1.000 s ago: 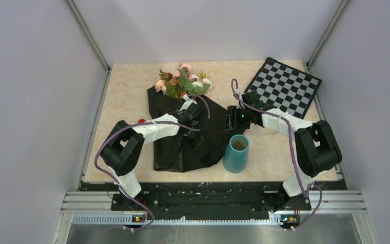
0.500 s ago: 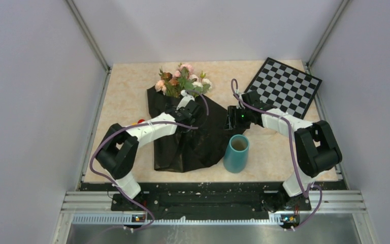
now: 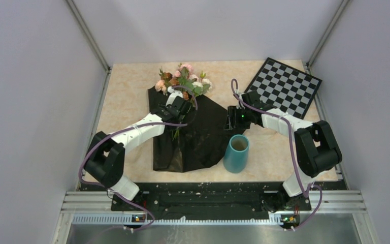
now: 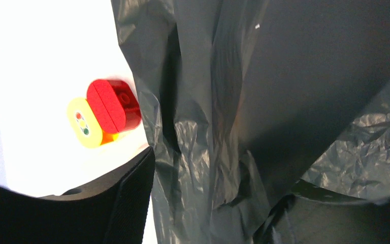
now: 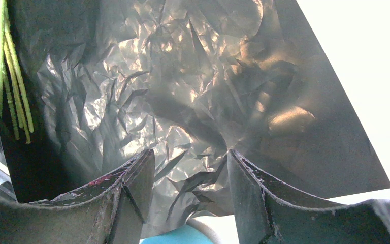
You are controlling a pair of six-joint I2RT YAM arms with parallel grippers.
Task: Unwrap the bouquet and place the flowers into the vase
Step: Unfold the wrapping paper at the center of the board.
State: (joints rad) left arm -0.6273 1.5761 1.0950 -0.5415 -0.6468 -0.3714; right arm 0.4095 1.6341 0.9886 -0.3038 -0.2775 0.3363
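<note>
The bouquet lies opened, its black paper (image 3: 203, 140) only partly spread on the table. The flowers (image 3: 183, 81) show their heads past the paper's far edge, and green stems (image 3: 175, 133) lie on the sheet. My left gripper (image 3: 177, 104) sits over the stems just below the heads. In the left wrist view its jaws (image 4: 221, 173) stand apart with a crumpled fold of paper (image 4: 213, 127) filling the gap, and one finger is half covered. My right gripper (image 3: 229, 118) rests on the paper's right edge, open, with wrinkled paper (image 5: 183, 91) between its fingers (image 5: 132, 188). The teal vase (image 3: 236, 152) stands upright near the front.
A black-and-white checkerboard (image 3: 284, 86) lies at the back right. A small red-and-yellow object (image 4: 106, 109) sits on the table just left of the paper. Grey walls close in the table on three sides.
My left arm moved back and left from the middle of the paper toward the flower heads, uncovering stems. Its jaws have narrowed. The right arm has not moved.
</note>
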